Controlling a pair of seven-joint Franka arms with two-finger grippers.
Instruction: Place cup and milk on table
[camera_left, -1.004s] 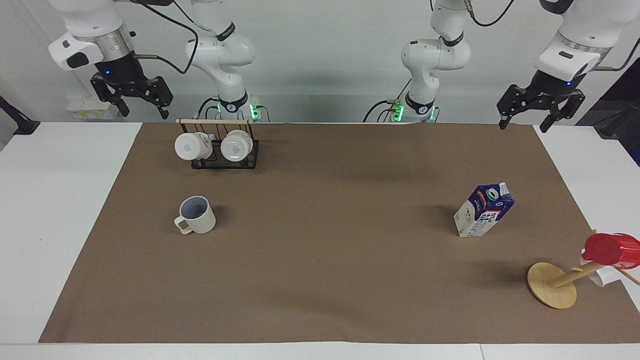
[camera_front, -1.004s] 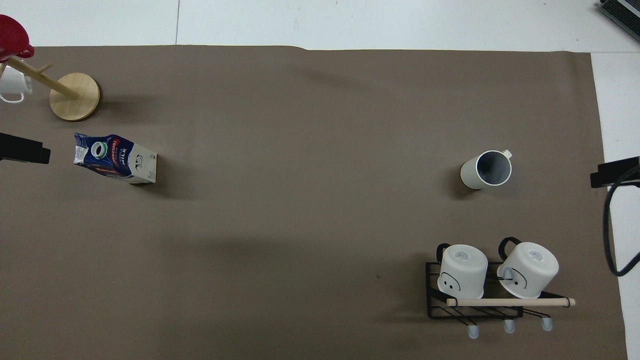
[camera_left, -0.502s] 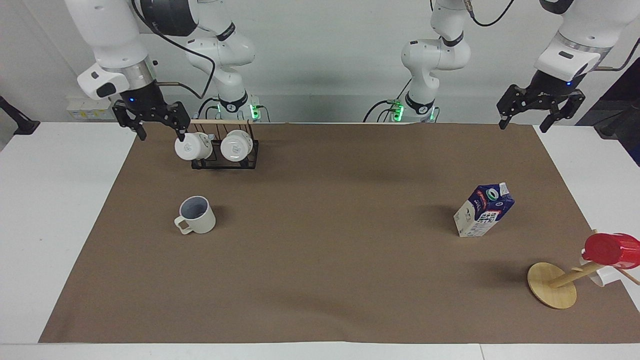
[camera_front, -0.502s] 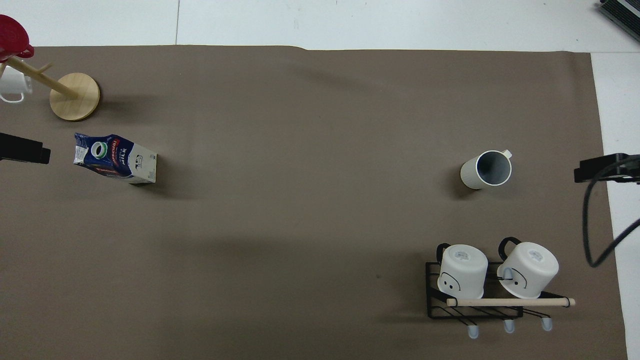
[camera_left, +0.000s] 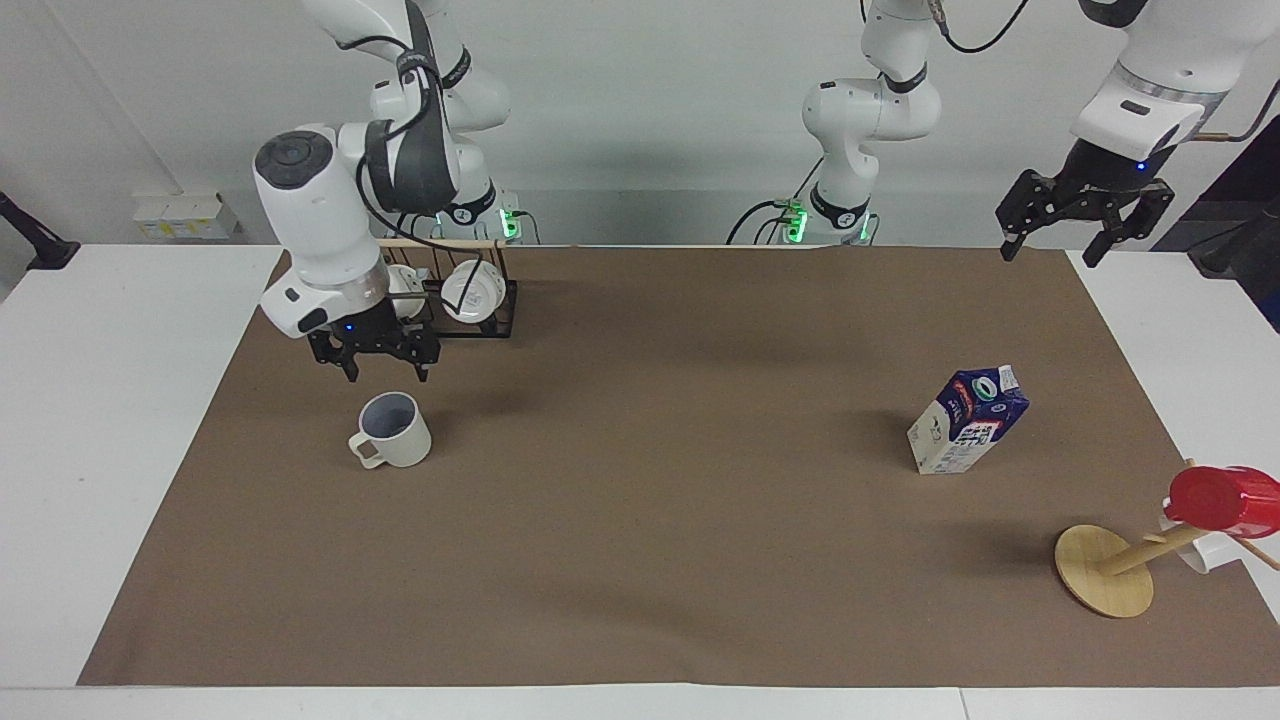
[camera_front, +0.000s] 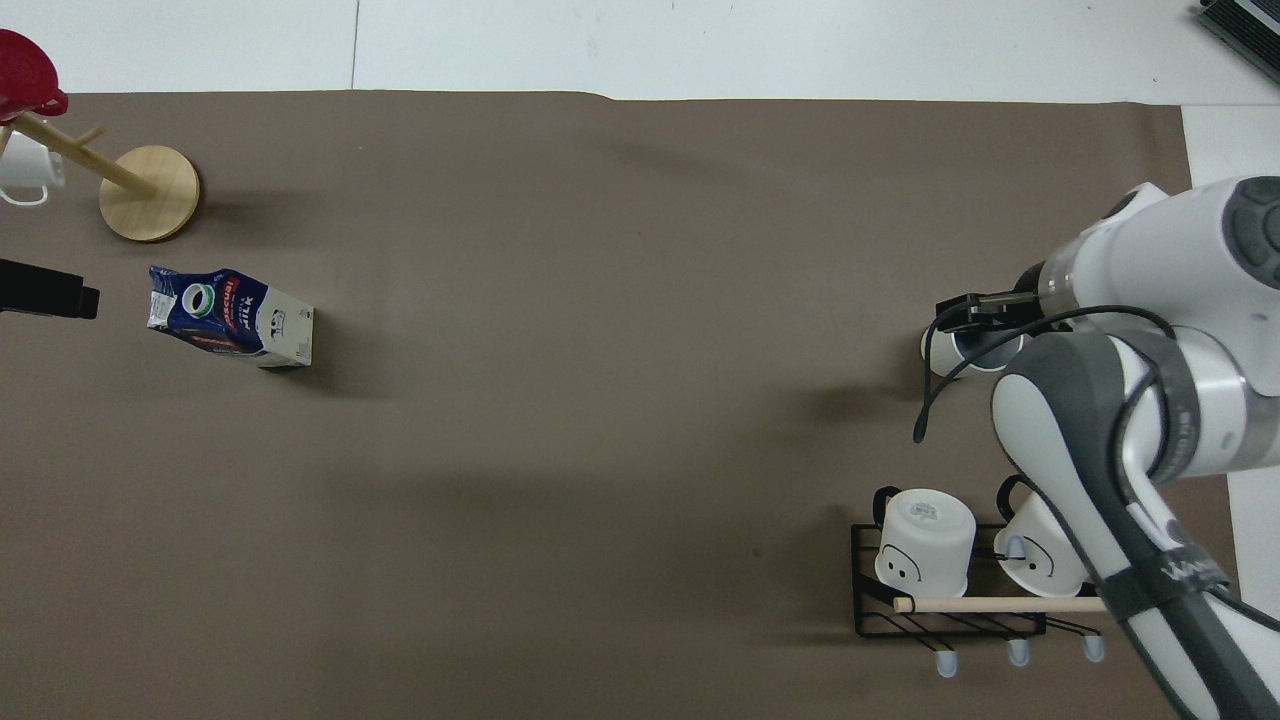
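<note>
Above the cup (camera_left: 392, 429), seen from the facing camera, the right gripper (camera_left: 378, 371) hangs with its black fingers apart and nothing between them, not touching the rim. The cup is matte cream ceramic with a grey inside and a squarish loop handle, upright on the brown paper of the table (camera_left: 100, 400) toward the right arm's end. The left gripper (camera_left: 1052, 245) waits high over the paper toward the left arm's end, jaws apart and empty. One blue-and-white gable-top milk (camera_left: 967, 420) carton stands toward the left arm's end. From overhead, the right arm covers most of the cup (camera_front: 940, 352) — two white mugs (camera_front: 923, 539) sit on a black wire rack (camera_front: 870, 590).
</note>
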